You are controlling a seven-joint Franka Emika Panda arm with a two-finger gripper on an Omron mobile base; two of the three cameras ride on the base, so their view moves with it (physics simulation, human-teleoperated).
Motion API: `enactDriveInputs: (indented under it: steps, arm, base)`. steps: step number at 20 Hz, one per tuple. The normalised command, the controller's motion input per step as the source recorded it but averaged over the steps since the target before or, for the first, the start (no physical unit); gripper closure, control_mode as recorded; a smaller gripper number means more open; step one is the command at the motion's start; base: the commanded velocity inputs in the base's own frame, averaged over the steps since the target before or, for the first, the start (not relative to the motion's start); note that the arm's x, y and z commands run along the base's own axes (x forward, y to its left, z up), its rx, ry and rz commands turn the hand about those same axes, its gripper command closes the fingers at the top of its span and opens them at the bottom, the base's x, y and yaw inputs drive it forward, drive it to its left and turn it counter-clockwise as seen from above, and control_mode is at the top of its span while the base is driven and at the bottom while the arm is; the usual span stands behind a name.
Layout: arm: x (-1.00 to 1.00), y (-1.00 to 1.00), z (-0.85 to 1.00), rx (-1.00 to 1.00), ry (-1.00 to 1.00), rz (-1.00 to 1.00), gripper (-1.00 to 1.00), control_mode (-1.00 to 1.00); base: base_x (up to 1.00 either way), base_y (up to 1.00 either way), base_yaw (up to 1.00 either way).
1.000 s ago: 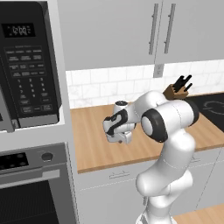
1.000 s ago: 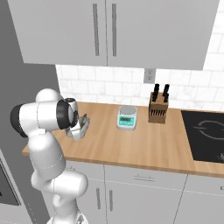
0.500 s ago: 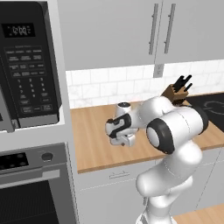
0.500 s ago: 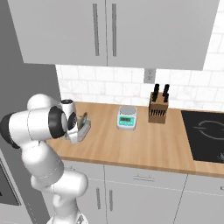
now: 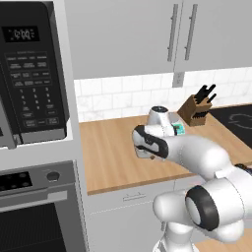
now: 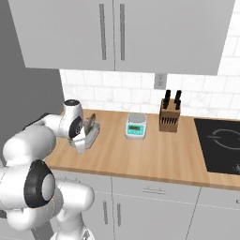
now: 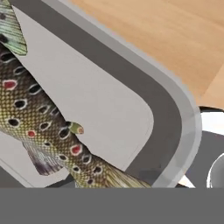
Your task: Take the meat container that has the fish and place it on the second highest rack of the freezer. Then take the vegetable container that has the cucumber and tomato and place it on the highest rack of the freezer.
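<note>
The arm bends low over the wooden counter, and the tool sits at the meat container, which sits upright with its floor level, just left of the small teal kitchen scale in the right base view. The tool seems to be clamped on the tray's rim, though the fingertips themselves are hidden, so I cannot tell for sure how the jaws stand. In the hand view the meat container shows very close, a grey rounded rim around a paler floor, with the fish lying across it, olive-tan with dark and red spots. Beyond the tray's rim in that view lies bare wood of the counter. Right of the scale stands a wooden knife block with black handles, against the white tiled wall, and further right of it a black cooktop is set into the counter. In the left base view a black microwave hangs left of the counter, over an oven.
</note>
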Motion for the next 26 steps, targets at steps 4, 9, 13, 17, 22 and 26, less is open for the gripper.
enactDriveInputs:
  steps: [4,9,13,17,22,26]
  arm:
    - [-0.79,-0.47,1.00,0.01,0.02,0.18,1.00,-1.00]
    - [-0.86,-0.41,1.00,0.00,0.06,0.26,1.00,-1.00]
    - [-1.00,-0.25,1.00,0.00,0.07,0.23,1.00,-1.00]
    - [-0.90,-0.06,1.00,0.00,0.13,0.17,1.00,-1.00]
    - [-0.67,0.00,0.88,-0.02,0.12,0.07,1.00,-1.00]
    - [-0.32,0.00,0.43,-0.05,0.07,0.00,1.00,-1.00]
  base:
    - [0.00,0.00,0.00]
    - [0.00,0.00,0.00]
    - [0.00,0.00,0.00]
    - [0.00,0.00,0.00]
    - [0.00,0.00,0.00]
    - [0.00,0.00,0.00]
